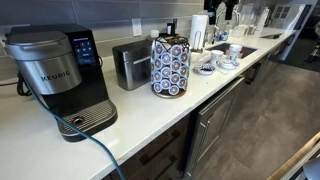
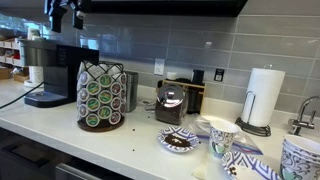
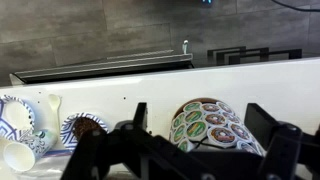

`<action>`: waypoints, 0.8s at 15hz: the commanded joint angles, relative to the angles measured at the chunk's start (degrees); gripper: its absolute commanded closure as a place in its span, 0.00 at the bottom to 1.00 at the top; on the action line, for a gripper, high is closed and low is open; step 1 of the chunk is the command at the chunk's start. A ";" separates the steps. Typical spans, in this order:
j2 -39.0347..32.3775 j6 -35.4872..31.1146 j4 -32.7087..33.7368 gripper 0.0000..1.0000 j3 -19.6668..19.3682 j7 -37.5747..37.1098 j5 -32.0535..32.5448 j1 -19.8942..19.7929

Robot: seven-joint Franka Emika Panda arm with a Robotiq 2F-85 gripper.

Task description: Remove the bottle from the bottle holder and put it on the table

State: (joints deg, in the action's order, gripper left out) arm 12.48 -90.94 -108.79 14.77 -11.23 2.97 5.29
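A round wire carousel holder full of coffee pods stands on the white table (image 1: pixel 130 125) in both exterior views (image 1: pixel 170 65) (image 2: pixel 100 97). No plain bottle shows in it. My gripper (image 3: pixel 202 128) is open and empty. It hangs high above the carousel (image 3: pixel 208 122), whose domed top shows between the two dark fingers in the wrist view. In an exterior view only the dark tip of the gripper (image 2: pixel 65 14) shows at the top edge, above the coffee machine. The table also shows in the other views (image 2: pixel 140 140) (image 3: pixel 150 85).
A Keurig coffee machine (image 1: pixel 55 75) (image 2: pixel 50 70) stands beside the carousel, a steel toaster (image 1: pixel 130 62) behind it. Patterned cups and bowls (image 2: pixel 225 135) (image 3: pixel 30 125), a small dark appliance (image 2: pixel 172 102) and a paper towel roll (image 2: pixel 263 97) stand further along. A cable (image 1: pixel 95 145) hangs over the table's edge.
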 commanded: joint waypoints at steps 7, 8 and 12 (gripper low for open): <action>-0.29 0.16 0.09 0.00 -1.78 -0.49 -0.69 0.86; -0.07 -0.76 -0.59 0.00 -3.03 -0.33 -2.61 0.30; 1.33 -4.14 -2.89 0.00 -8.67 3.66 -10.82 -1.04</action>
State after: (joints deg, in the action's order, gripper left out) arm 12.55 -91.67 -109.11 9.77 -10.23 -2.02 5.09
